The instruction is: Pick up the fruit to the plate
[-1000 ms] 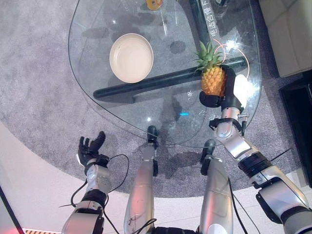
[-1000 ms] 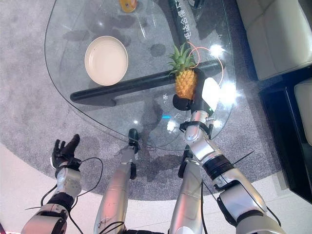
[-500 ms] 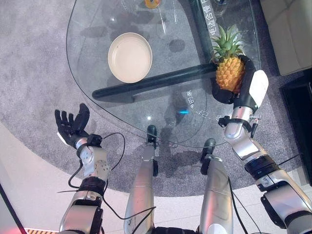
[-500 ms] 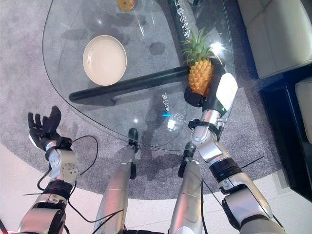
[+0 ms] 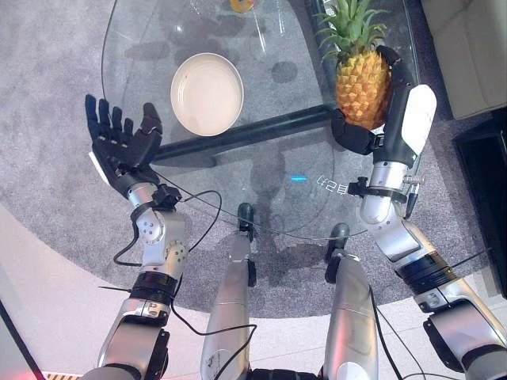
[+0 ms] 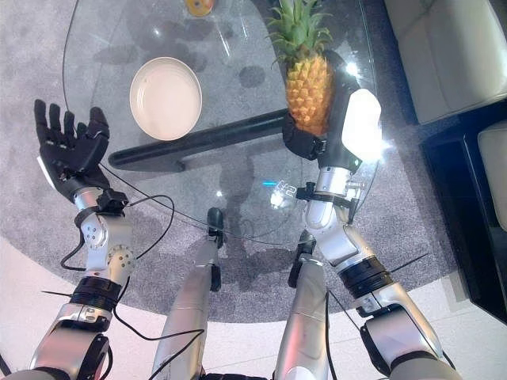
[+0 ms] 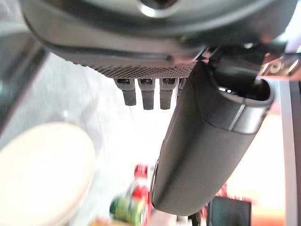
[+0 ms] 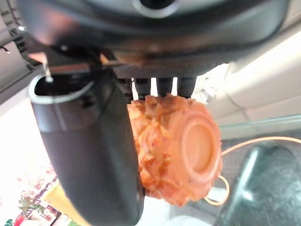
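Note:
A pineapple [image 5: 362, 77] with a green crown is held on its side above the right side of the glass table [image 5: 269, 198], my right hand [image 5: 396, 119] shut round its body. The right wrist view shows the fruit's orange base [image 8: 188, 150] between the thumb and fingers. A cream plate [image 5: 207, 93] lies on the table's left part, well apart from the fruit. My left hand [image 5: 120, 146] is raised at the table's left edge, fingers straight and spread, holding nothing; the plate [image 7: 42, 174] shows past its fingers in the left wrist view.
A small orange object [image 5: 242, 5] sits at the table's far edge. A dark bar [image 5: 261, 131] runs under the glass. A pale sofa [image 5: 467, 47] and a dark cabinet [image 5: 485, 182] stand to the right. Grey carpet [image 5: 47, 119] surrounds the table.
My right hand has lifted the pineapple higher and carried it further from me. My left hand has risen from nearer me to the table's left edge, fingers spread.

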Robot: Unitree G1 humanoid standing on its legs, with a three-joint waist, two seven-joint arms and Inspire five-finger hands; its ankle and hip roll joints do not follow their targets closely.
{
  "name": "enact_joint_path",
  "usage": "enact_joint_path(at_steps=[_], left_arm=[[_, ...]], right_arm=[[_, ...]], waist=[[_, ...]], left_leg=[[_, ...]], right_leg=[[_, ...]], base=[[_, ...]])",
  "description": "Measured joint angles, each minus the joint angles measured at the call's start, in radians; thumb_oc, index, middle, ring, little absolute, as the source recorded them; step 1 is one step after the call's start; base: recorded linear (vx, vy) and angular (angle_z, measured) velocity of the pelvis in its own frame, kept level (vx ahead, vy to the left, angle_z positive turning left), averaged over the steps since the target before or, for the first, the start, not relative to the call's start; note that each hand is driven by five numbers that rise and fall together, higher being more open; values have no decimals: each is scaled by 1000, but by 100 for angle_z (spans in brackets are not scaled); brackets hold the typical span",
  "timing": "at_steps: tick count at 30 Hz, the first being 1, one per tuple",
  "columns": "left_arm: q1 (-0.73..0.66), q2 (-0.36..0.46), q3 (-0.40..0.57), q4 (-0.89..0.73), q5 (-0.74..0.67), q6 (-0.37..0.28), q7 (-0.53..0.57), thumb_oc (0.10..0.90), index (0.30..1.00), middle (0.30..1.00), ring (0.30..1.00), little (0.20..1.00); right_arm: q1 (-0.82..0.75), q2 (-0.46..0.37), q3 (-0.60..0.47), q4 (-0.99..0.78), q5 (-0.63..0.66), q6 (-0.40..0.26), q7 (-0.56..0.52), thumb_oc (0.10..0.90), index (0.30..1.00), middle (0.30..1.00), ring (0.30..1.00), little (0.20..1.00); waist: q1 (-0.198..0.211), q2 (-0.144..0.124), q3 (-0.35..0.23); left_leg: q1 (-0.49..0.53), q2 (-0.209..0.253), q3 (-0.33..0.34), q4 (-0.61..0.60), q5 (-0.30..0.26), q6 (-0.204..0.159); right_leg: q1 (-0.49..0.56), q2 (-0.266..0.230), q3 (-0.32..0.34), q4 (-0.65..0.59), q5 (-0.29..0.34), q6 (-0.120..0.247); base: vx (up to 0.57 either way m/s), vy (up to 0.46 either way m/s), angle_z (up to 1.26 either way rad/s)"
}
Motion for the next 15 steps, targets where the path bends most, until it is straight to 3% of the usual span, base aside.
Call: enact_joint_path(at_steps=[6, 15], left_arm=[[-49, -1, -31, -36, 4, 10, -61, 800, 900, 900, 900, 900], [-126, 0, -98, -68, 17, 119, -172, 800, 900, 900, 900, 900]], right_arm=[[0, 3, -3, -7, -1, 0, 3, 100, 300, 300, 300, 200], [-25, 31, 0, -36, -47, -1, 77, 100, 300, 300, 300, 200]], waist=[[-12, -1, 0], [-24, -6, 3]], left_leg=[[-3, 3, 3, -12, 1, 2], [-3, 3, 7, -15, 1, 2]], right_leg=[[1, 5, 0, -22, 13, 4], [14, 6, -1, -53, 26, 11]], base=[[-11, -10, -3], [0, 0, 0]])
